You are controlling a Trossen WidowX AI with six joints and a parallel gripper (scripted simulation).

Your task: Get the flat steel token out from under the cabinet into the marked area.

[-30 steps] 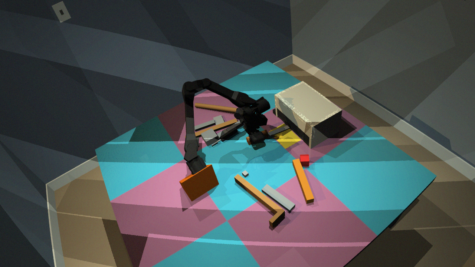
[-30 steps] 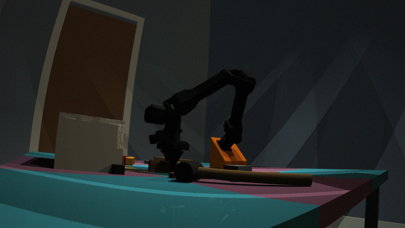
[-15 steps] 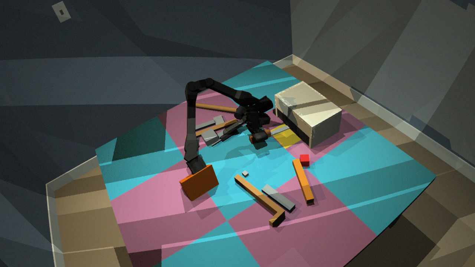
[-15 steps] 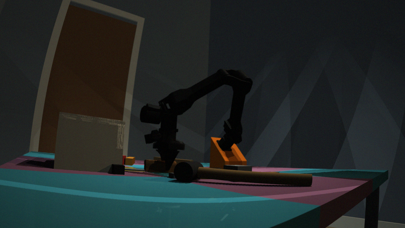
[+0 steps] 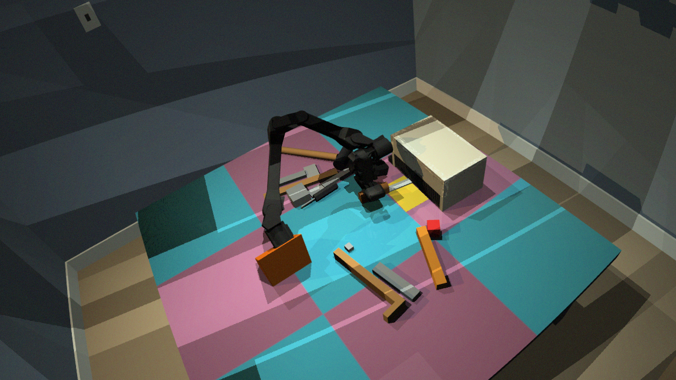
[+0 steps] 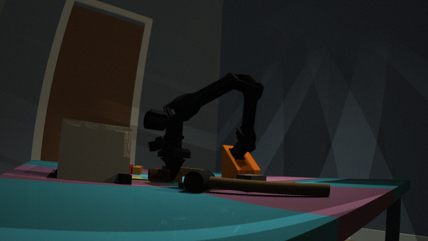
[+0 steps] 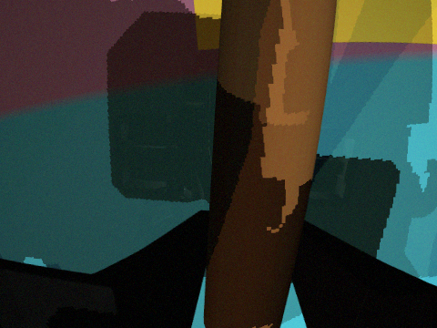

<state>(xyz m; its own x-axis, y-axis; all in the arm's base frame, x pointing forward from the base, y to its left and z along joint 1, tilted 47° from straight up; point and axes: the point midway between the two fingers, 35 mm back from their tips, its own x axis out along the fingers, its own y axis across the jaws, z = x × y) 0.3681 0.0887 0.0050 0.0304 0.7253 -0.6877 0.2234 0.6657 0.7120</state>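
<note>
My gripper (image 5: pixel 376 190) (image 6: pixel 174 177) (image 7: pixel 247 223) is shut on the round wooden handle (image 5: pixel 361 196) (image 6: pixel 154 174) (image 7: pixel 291 146) of a tool with a flat metal blade (image 5: pixel 401 184). The tool is held low over the table, in front of the cabinet (image 5: pixel 439 147) (image 6: pixel 92 149). Its blade crosses above or on the yellow marked area (image 5: pixel 410 197) (image 7: pixel 382 23) and points at the vent slots; its far end is at the cabinet's lower front edge, and I cannot tell whether it is underneath. The steel token is not visible in any view.
A red cube (image 5: pixel 432 226) and an orange bar (image 5: pixel 431 259) lie near the cabinet's front corner. An L-shaped wooden stick (image 5: pixel 364 274), grey bar (image 5: pixel 396 282) and small grey block (image 5: pixel 348 246) lie nearer. A mallet (image 6: pixel 269 186) and other tools lie beside the arm.
</note>
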